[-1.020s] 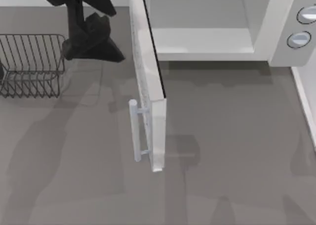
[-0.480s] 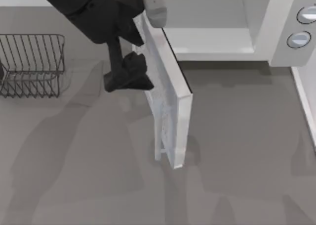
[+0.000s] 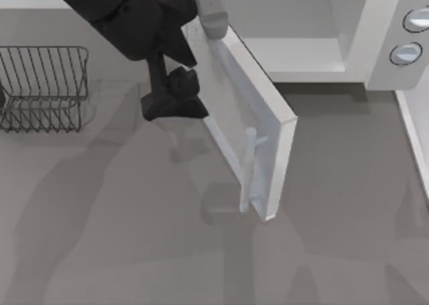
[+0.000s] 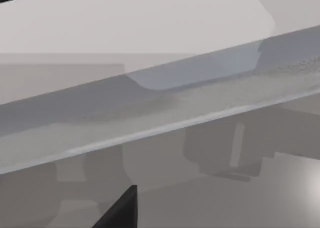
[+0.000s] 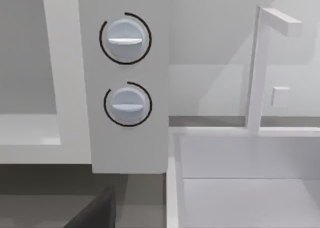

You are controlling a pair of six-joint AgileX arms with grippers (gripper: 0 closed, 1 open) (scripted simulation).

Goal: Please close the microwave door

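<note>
The microwave (image 3: 301, 57) stands at the table's back with its pale cavity exposed. Its two knobs (image 3: 407, 52) sit on the right side panel, and the right wrist view shows them close up (image 5: 125, 37). The microwave door (image 3: 231, 100) is hinged at the left and stands about half open, slanting out toward the front right. Its pale bar handle (image 3: 247, 171) is on the outer face. My left gripper (image 3: 174, 102) is pressed against the door's outer face, near the hinge side. The door's edge (image 4: 160, 107) crosses the left wrist view close up. A dark part of my right gripper (image 5: 95, 213) faces the knob panel.
A dark wire rack (image 3: 43, 84) stands at the table's left, behind my left arm. At the right, beside the microwave, lies a white sink (image 5: 240, 188) with a tap (image 5: 257, 72); its edge (image 3: 414, 137) runs along the table's right side.
The left arm came in from the back left and pushed on the door. The door has swung rightward toward the microwave's front, from nearly square-open to about half open.
</note>
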